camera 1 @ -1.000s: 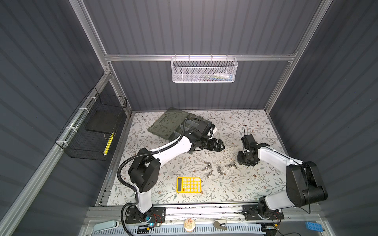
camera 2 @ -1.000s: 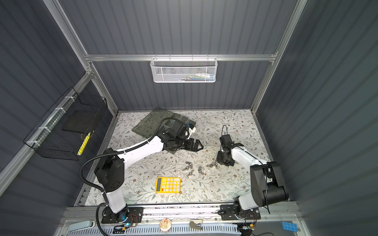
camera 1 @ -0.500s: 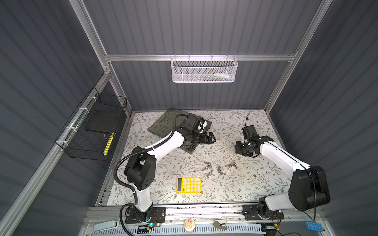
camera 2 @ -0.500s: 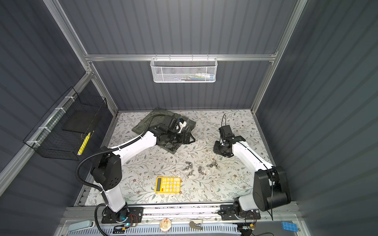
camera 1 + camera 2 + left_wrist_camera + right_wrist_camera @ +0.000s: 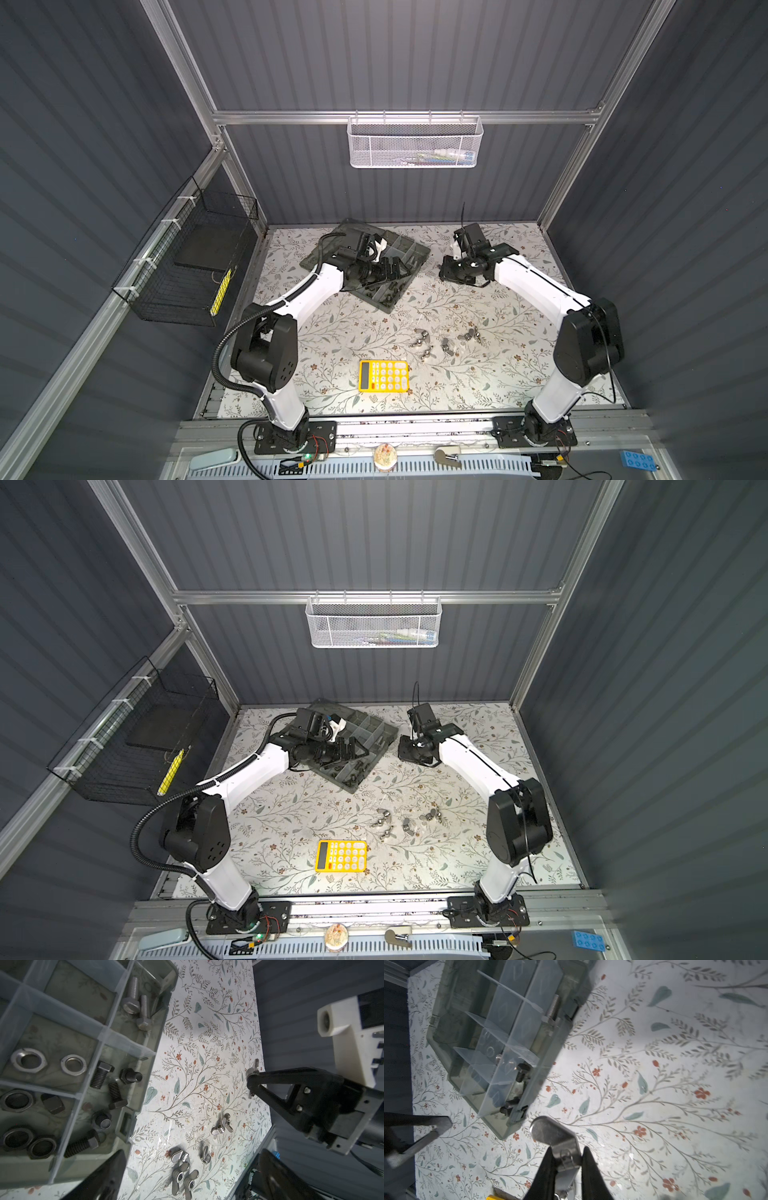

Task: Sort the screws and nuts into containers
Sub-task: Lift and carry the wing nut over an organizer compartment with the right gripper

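Observation:
My right gripper (image 5: 568, 1151) is shut on a silver wing nut (image 5: 550, 1132); in both top views it (image 5: 444, 271) (image 5: 402, 748) hangs just right of the organiser box (image 5: 415, 249) (image 5: 380, 727), apart from it. My left gripper (image 5: 192, 1153) (image 5: 395, 268) is open and holds nothing, over the box's near compartments. These containers (image 5: 145, 1076) hold silver screws (image 5: 137, 1001), black screws (image 5: 101, 1076), silver hex nuts (image 5: 28, 1061) and black nuts (image 5: 16, 1101). Several wing nuts (image 5: 444, 340) (image 5: 405, 823) (image 5: 182, 1163) lie loose on the floral mat.
A yellow calculator (image 5: 384, 376) (image 5: 341, 856) lies near the front edge. On the back wall hangs a white mesh basket (image 5: 415, 143), on the left wall a black wire basket (image 5: 187, 266). The box's flat lid (image 5: 332, 245) lies open behind the left arm.
My right gripper has lifted from the loose wing nuts and moved back and left to the box's side, carrying one. My left gripper has drawn back left over the box.

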`<state>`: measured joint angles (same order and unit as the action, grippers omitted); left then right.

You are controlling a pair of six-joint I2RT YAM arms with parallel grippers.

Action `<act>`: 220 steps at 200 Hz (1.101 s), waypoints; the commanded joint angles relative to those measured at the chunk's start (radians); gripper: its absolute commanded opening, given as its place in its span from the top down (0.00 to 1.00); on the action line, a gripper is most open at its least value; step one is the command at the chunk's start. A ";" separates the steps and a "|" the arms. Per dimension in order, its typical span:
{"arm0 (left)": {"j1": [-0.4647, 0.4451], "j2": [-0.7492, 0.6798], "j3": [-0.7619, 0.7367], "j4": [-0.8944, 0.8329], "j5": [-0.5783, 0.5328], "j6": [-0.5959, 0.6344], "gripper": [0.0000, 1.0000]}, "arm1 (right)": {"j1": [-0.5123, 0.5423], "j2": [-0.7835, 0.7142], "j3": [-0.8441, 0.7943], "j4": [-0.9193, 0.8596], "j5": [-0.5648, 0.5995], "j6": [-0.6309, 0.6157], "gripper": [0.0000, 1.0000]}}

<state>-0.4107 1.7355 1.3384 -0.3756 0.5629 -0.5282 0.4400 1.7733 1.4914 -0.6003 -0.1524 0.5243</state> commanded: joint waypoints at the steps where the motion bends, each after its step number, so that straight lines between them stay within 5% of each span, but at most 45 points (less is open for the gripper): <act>1: 0.054 -0.032 -0.042 0.050 0.097 -0.053 0.00 | 0.018 0.060 0.101 0.020 -0.035 0.019 0.87; 103: 0.139 -0.050 -0.180 0.219 0.159 -0.156 0.00 | 0.062 0.419 0.443 0.241 -0.210 0.164 0.85; 220: 0.155 -0.054 -0.179 0.205 0.154 -0.140 0.00 | 0.071 0.709 0.678 0.236 -0.223 0.228 0.77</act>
<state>-0.2649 1.7054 1.1694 -0.1696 0.7002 -0.6674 0.5106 2.4767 2.1391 -0.3668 -0.3779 0.7383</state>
